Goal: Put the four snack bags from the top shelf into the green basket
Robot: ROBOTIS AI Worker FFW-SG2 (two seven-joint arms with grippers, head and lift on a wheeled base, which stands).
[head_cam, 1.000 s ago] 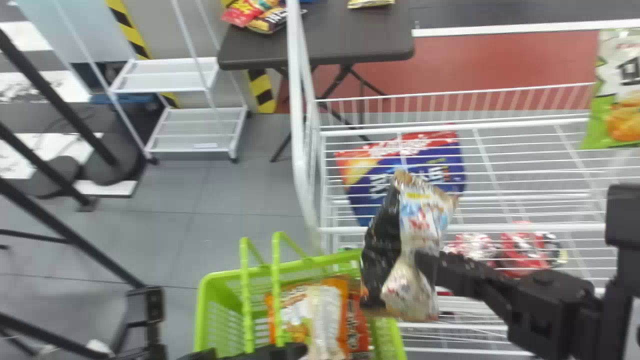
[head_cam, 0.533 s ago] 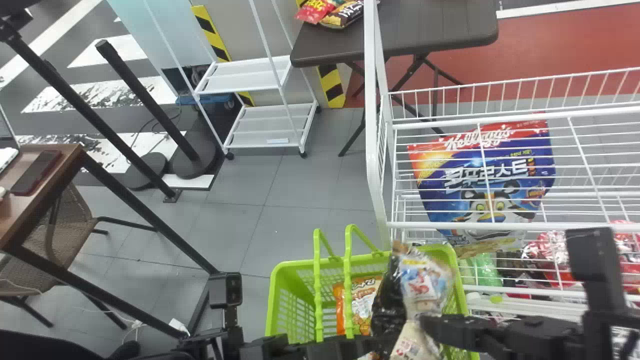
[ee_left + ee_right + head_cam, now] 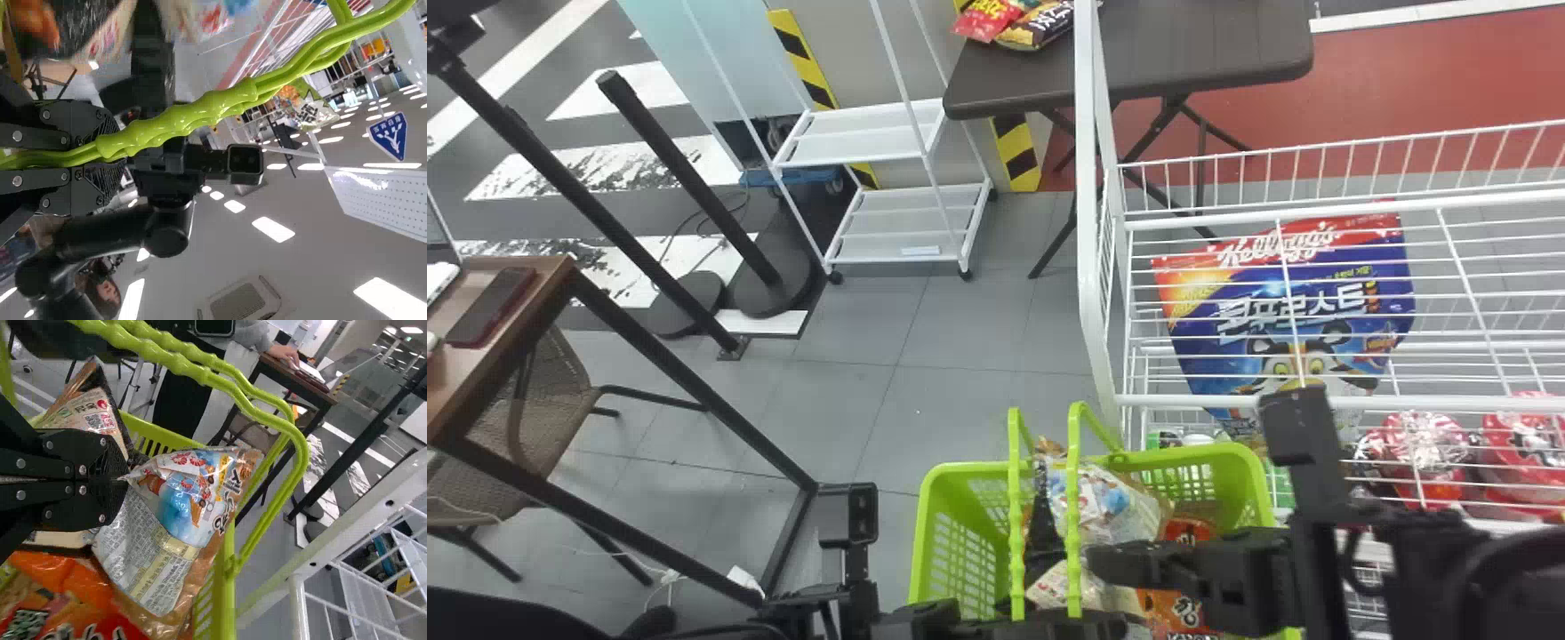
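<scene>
Right gripper [image 3: 1098,562], jaws are gripping a silver-and-blue snack bag [image 3: 1107,502] inside the green basket [image 3: 959,547], orange bag [image 3: 1183,612] is lying near it, left gripper [image 3: 1048,626], jaws are clasping the 2 basket handles [image 3: 1073,511]

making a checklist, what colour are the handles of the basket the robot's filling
Light green; the handles show best in the left wrist view

Grey tiled floor [image 3: 969,329]; dark folding table [image 3: 1138,71]; white wheeled rack [image 3: 871,133].
</scene>
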